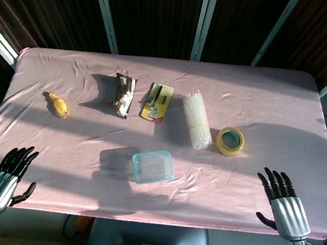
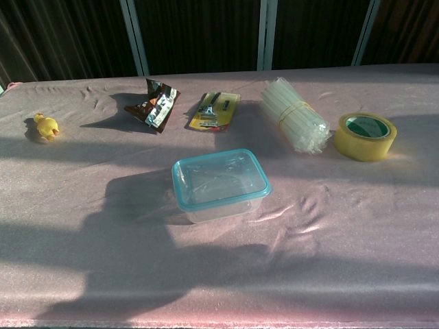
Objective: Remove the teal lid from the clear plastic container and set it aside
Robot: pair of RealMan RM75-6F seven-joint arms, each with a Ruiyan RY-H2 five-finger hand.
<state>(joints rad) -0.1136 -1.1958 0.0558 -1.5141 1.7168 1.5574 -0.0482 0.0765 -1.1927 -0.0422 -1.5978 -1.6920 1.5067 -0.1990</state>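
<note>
The small clear plastic container (image 2: 223, 199) sat near the middle of the pink cloth-covered table (image 1: 270, 110), toward the near edge, with its teal-rimmed lid (image 2: 219, 179) on top and apparently pressed down. Both hands waited at the near corners, well apart from it. The left hand (image 1: 7, 176) and the right hand (image 1: 281, 200) each had fingers spread and held nothing, likely poised to reach in.

Along the far side lay one each: yellow rubber chick (image 2: 46, 127), brown snack wrapper (image 2: 155, 105), yellow carded razor (image 2: 215, 111), bundle of clear straws (image 2: 293, 123), roll of yellow tape (image 2: 365, 136).
</note>
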